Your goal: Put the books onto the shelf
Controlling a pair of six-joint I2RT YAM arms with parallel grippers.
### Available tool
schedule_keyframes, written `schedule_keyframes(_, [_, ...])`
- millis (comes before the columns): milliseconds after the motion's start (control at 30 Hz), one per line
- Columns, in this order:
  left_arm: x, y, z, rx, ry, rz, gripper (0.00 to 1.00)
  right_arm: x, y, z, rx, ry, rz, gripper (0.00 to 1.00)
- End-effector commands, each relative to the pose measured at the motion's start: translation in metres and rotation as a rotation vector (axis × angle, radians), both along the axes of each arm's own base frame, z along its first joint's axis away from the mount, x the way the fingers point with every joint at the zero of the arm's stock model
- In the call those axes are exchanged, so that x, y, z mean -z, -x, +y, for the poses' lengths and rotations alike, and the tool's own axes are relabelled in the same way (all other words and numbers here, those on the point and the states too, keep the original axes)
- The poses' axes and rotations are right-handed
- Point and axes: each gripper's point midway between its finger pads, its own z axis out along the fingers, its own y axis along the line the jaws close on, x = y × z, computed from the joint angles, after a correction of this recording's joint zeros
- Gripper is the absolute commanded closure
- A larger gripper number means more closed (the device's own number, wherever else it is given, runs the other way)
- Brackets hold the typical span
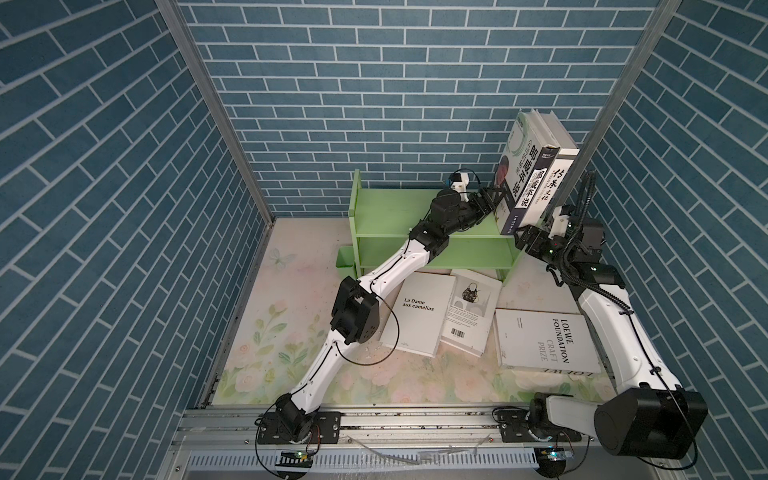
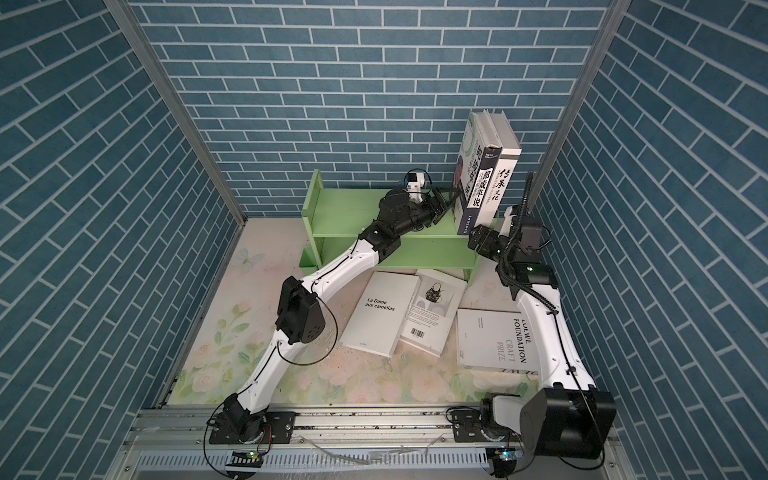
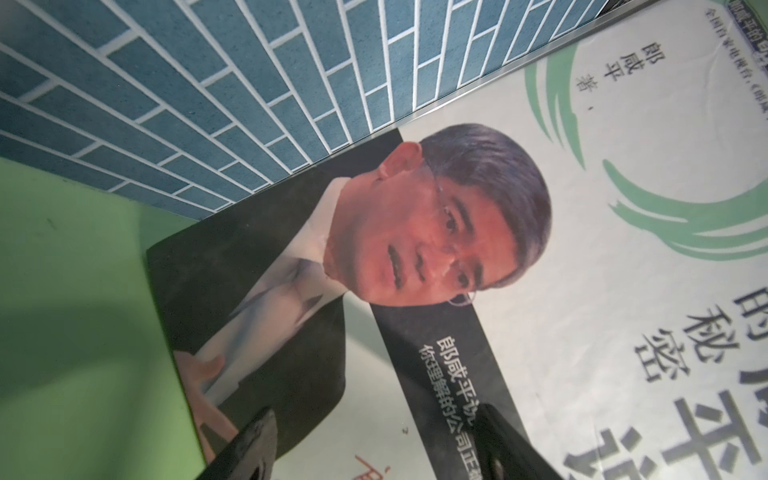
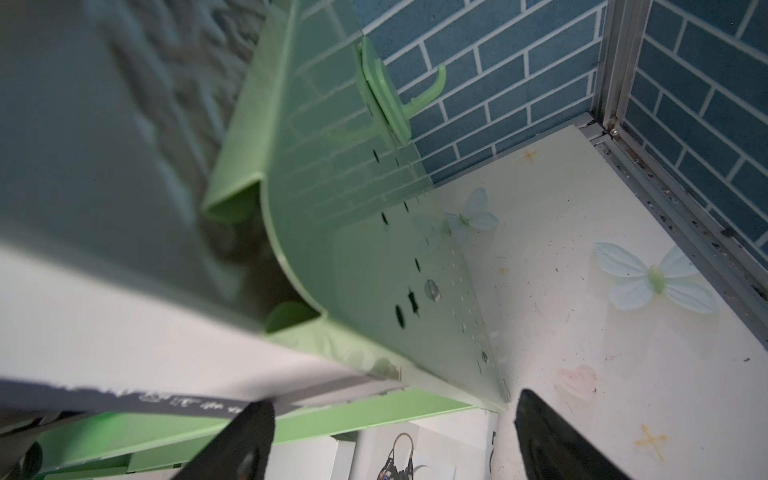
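Observation:
Two books stand upright at the right end of the green shelf's (image 1: 386, 216) (image 2: 345, 216) top board: a portrait-cover book (image 1: 521, 166) (image 2: 478, 183) (image 3: 457, 228) and a white-spined book (image 1: 550, 183) (image 2: 500, 183) (image 4: 104, 208). My left gripper (image 1: 492, 199) (image 2: 446, 203) (image 3: 374, 449) is open, its fingers (image 3: 249, 449) spread close against the portrait cover. My right gripper (image 1: 525, 239) (image 2: 473, 237) (image 4: 395, 440) is open at the lower front corner of the standing books, beside the shelf's side panel (image 4: 353, 249). Three white books lie flat on the table: "La Dame aux camélias" (image 1: 417, 311) (image 2: 380, 313), a barcode book (image 1: 471, 311) (image 2: 432, 313), and the Loewe book (image 1: 544, 343) (image 2: 492, 340).
A small green bin (image 1: 345, 259) hangs on the shelf's left side and a green hook (image 4: 419, 91) on its right panel. Blue brick walls and metal corner posts (image 1: 598, 112) close in the back and sides. The arm-mount rail (image 1: 415, 419) runs along the front.

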Motion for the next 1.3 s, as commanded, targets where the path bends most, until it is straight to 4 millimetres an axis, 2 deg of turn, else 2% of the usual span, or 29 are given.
schedule_keyframes(0, [0.050,0.007,-0.011,0.047,-0.116,0.097,0.23,-0.002,0.003,-0.005,0.036,-0.023,-0.013,0.10])
schedule_keyframes(233, [0.046,0.009,-0.008,0.049,-0.134,0.084,0.19,-0.011,0.019,-0.008,0.054,-0.014,-0.031,0.09])
schedule_keyframes(567, [0.037,0.018,0.019,-0.020,-0.225,0.038,0.01,-0.026,0.049,-0.010,0.061,-0.006,-0.047,0.09])
schedule_keyframes(700, [0.032,0.017,0.035,-0.056,-0.247,0.028,0.00,-0.028,0.059,-0.009,0.059,-0.007,-0.053,0.09])
schedule_keyframes(967, [0.020,0.027,0.045,-0.059,-0.260,0.005,0.01,-0.030,0.074,-0.008,0.053,-0.007,-0.063,0.09])
schedule_keyframes(1167, [0.014,0.040,0.057,-0.077,-0.284,-0.001,0.00,-0.029,0.087,-0.007,0.044,-0.006,-0.059,0.08])
schedule_keyframes(1267, [0.017,0.051,0.066,-0.090,-0.321,0.003,0.00,-0.026,0.096,-0.006,0.039,-0.018,-0.051,0.08])
